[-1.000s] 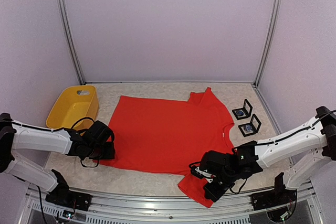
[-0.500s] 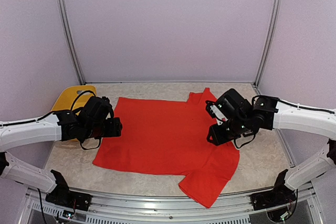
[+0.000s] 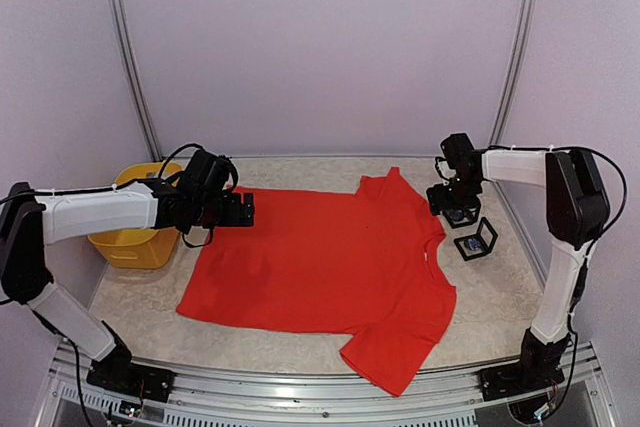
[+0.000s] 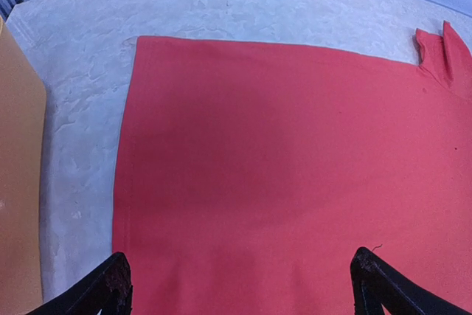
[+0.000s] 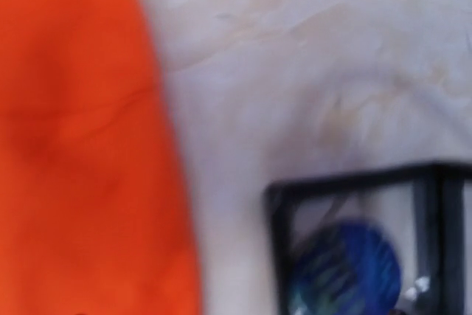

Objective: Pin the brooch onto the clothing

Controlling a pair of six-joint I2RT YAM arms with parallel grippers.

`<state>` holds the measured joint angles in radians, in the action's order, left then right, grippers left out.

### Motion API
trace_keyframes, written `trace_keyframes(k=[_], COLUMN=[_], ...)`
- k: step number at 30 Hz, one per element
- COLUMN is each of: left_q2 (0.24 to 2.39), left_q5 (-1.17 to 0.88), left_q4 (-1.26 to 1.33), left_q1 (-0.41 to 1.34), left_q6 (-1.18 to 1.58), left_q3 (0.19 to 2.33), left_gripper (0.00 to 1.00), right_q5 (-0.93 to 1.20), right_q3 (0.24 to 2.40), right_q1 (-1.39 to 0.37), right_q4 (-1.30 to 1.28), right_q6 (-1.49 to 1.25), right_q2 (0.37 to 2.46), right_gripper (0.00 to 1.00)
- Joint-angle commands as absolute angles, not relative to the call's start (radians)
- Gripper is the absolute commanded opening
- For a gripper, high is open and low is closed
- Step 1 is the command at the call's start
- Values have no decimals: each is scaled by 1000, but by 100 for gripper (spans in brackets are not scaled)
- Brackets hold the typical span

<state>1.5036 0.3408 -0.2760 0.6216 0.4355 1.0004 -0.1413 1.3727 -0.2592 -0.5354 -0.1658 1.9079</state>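
The clothing, a bright red T-shirt [image 3: 320, 257], lies spread flat on the table. My left gripper [image 3: 238, 212] hovers over its far left edge. In the left wrist view its fingers [image 4: 112, 291] stand wide apart above the red cloth [image 4: 280, 175], open, with nothing between them. My right gripper [image 3: 447, 199] hangs over the farther of two small black stands [image 3: 462, 215]. The blurred right wrist view shows a round blue brooch [image 5: 345, 271] in a black stand [image 5: 276, 241] beside the shirt's edge [image 5: 81, 145]. No finger shows there, so the jaws stand apart.
A second black stand [image 3: 476, 241] holding a blue piece sits just in front of the first, right of the shirt's collar. A yellow bin [image 3: 135, 237] stands at the left, under my left arm, its wall [image 4: 16, 204] beside the shirt. Frame posts rise at the back corners.
Both arms swung from the near edge to the far side. The left gripper opened over the shirt's far left edge. The right let go of the near sleeve, opened and moved to the stands.
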Motion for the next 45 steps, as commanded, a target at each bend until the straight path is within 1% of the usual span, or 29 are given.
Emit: trace_keyframes(k=[1, 7, 13, 28, 29, 32, 33, 41, 45], left_q2=[1550, 1618, 1652, 1688, 1687, 1689, 1689, 1687, 1687], left_q5=[300, 273, 260, 235, 234, 227, 228, 225, 226], left_q4=[-253, -266, -261, -271, -270, -274, -275, -275, -276], left_q1=[598, 573, 568, 566, 566, 566, 566, 566, 566], left_q6=[397, 379, 379, 387, 387, 388, 389, 388, 385], left_q3=[1041, 1078, 1086, 1108, 1106, 1104, 1102, 1101, 1101], left_gripper=[99, 98, 98, 98, 98, 97, 97, 97, 97], right_q5=[-183, -207, -200, -129, -127, -114, -109, -113, -127], right_q3=[1481, 1567, 1530, 1440, 1439, 1438, 1435, 1411, 1406], right_q1=[-224, -202, -176, -138, -137, -137, -137, -137, -137], right_q4=[-553, -584, -571, -515, -512, -510, -507, -506, -512], right_q6=[-96, -79, -76, -79, -78, -76, -77, -76, -74], right_q2=[2014, 2097, 2091, 2088, 2090, 2092, 2090, 2052, 2024], right_gripper=[82, 78, 77, 66, 63, 49, 46, 32, 27])
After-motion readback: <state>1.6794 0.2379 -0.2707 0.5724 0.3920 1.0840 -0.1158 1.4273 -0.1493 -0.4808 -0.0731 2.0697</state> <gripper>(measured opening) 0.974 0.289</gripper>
